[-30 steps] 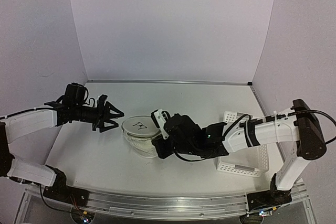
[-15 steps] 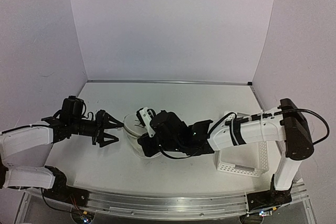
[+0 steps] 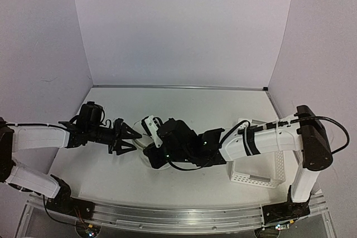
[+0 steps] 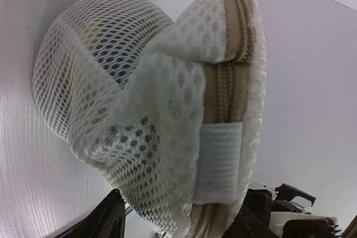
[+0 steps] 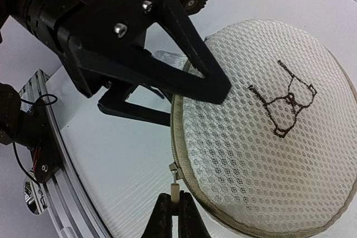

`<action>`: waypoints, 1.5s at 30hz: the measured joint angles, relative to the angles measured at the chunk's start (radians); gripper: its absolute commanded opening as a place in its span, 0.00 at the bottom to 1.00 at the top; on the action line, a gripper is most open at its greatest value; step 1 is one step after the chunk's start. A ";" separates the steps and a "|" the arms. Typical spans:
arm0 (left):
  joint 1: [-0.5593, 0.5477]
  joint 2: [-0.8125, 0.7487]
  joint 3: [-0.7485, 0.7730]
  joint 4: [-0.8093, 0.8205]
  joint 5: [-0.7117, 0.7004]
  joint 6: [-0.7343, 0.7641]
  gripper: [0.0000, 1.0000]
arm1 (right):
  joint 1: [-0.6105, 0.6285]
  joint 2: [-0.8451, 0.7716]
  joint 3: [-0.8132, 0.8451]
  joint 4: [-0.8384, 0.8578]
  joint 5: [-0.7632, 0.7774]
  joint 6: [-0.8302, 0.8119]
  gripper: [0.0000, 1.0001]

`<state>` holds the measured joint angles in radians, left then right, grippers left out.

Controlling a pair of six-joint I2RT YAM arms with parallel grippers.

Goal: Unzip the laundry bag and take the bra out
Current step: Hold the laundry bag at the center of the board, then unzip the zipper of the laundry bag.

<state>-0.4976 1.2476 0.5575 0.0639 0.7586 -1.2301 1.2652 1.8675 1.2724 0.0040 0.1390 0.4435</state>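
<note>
Laundry bag: mid-tabletop, toward the near edge; zip looks closed.
Right jaws: clamped on zipper pull, set to drag it.
Left jaws: apart, straddling bag's rim, likely bracing.

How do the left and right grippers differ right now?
The left gripper is open, its jaws straddling the laundry bag; the right gripper is shut, pinching the zipper pull. The left gripper reaches in from the bag's left, the right gripper from its right. Both are black, at the same bag.
</note>
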 measured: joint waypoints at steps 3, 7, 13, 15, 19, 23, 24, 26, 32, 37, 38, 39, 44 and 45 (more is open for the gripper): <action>-0.015 0.041 0.032 0.008 -0.002 0.005 0.32 | 0.000 0.000 0.000 0.000 0.000 -0.001 0.00; -0.019 0.061 0.057 0.016 -0.002 0.008 0.13 | 0.002 0.000 0.000 0.000 0.000 -0.001 0.00; -0.021 0.064 0.061 0.024 -0.003 0.008 0.00 | 0.002 0.000 -0.018 0.005 0.005 0.000 0.00; -0.021 0.064 0.061 0.024 -0.003 0.009 0.00 | 0.002 0.000 -0.027 0.006 0.007 0.000 0.00; -0.021 0.064 0.061 0.024 -0.003 0.010 0.00 | 0.002 -0.008 -0.057 0.012 0.013 0.003 0.00; -0.021 0.064 0.065 0.024 -0.001 0.026 0.00 | 0.003 -0.043 -0.117 0.013 0.038 0.008 0.00; -0.021 0.064 0.066 0.024 0.001 0.029 0.00 | 0.003 -0.059 -0.136 0.011 0.046 0.009 0.00; -0.021 0.064 0.072 0.024 0.006 0.037 0.00 | 0.003 -0.091 -0.169 0.008 0.066 0.011 0.00; -0.022 0.066 0.095 0.023 0.041 0.080 0.00 | 0.003 -0.177 -0.245 0.008 0.130 0.017 0.00; -0.026 0.083 0.135 0.023 0.094 0.135 0.00 | -0.005 -0.235 -0.306 0.006 0.175 0.016 0.00; -0.027 0.087 0.144 0.023 0.105 0.147 0.00 | -0.010 -0.243 -0.317 0.005 0.181 0.014 0.00; -0.027 0.091 0.155 0.023 0.116 0.161 0.00 | -0.016 -0.252 -0.328 0.004 0.187 0.013 0.00; -0.036 0.117 0.188 0.023 0.173 0.225 0.00 | -0.064 -0.304 -0.385 0.000 0.195 -0.006 0.00; -0.038 0.124 0.194 0.023 0.184 0.237 0.00 | -0.078 -0.316 -0.396 0.001 0.195 -0.012 0.00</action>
<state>-0.5358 1.3720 0.7517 0.0872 0.9424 -0.9928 1.1873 1.5513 0.8764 0.0048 0.3344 0.4316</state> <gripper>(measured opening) 0.036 0.046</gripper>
